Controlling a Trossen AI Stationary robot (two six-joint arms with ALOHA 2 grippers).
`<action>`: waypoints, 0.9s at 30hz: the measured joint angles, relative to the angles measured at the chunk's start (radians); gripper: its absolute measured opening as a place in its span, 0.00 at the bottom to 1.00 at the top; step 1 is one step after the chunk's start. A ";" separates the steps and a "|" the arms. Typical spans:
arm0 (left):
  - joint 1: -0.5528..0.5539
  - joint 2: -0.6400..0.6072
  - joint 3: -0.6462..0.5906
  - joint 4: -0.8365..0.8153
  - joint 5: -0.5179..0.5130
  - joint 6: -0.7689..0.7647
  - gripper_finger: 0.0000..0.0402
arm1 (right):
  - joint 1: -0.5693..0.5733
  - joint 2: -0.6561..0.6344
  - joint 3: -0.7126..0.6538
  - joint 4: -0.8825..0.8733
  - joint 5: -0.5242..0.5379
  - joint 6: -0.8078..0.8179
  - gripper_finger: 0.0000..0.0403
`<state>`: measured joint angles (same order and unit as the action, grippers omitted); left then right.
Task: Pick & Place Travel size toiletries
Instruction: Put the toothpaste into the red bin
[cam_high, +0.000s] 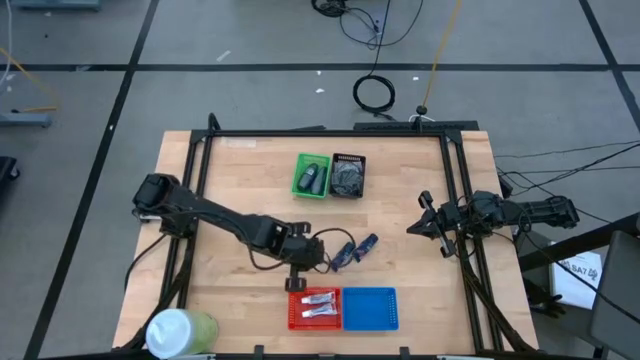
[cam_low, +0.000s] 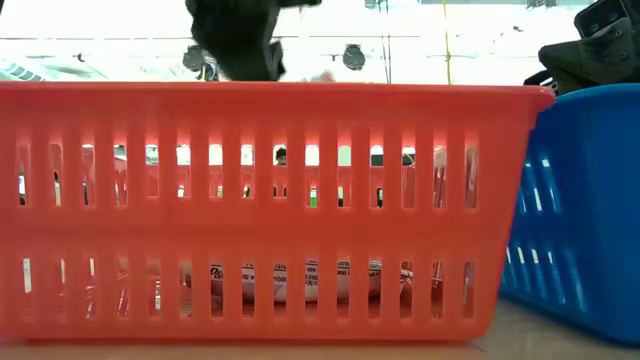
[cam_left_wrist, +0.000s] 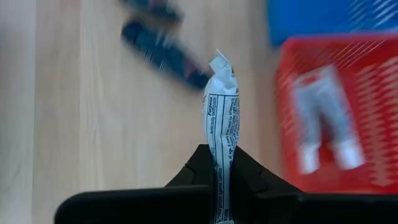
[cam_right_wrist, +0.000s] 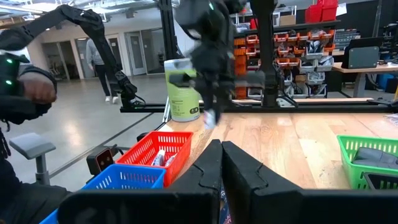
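Nearest us, in the left wrist view, we see the left gripper (cam_left_wrist: 222, 171) with its dark jaws clenched on a white-silver tube (cam_left_wrist: 221, 118), which stands up between them, crimped tail end outward, fine print running along its side. From above, the left gripper (cam_high: 297, 262) hangs over the middle of the wooden counter (cam_high: 240, 180), just far of the red tray (cam_high: 314, 309), where two more white-silver tubes (cam_high: 318, 303) already lie flat. Just right of the gripper, two dark navy tubes (cam_high: 355, 250) rest on the counter, beside each other. We judge the held tube light and soft-walled, its foil-like skin smooth and likely slippery; it should be pinched across the flat body, gently, so it neither squeezes out nor slides. The red tray and the blue tray (cam_high: 370, 308) beside it are stiff slotted plastic. At the far side sit a green tray (cam_high: 312, 175) and a black tray (cam_high: 348, 175). The right gripper (cam_high: 415, 227) waits at the counter's right edge, jaws clenched on nothing.
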<state>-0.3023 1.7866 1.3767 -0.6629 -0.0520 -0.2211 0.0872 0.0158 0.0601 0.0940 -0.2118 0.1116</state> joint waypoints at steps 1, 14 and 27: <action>-0.011 0.000 0.020 0.004 -0.001 0.000 0.02 | 0.000 0.000 0.000 0.000 0.000 0.000 0.00; -0.128 0.010 0.088 0.083 -0.036 -0.081 0.03 | 0.000 0.000 0.000 0.000 0.000 0.000 0.00; -0.232 0.135 0.088 0.219 -0.024 -0.260 0.09 | 0.000 0.000 0.000 0.000 0.000 0.000 0.00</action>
<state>-0.5343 1.9212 1.4643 -0.4434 -0.0757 -0.4813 0.0869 0.0161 0.0601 0.0937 -0.2119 0.1116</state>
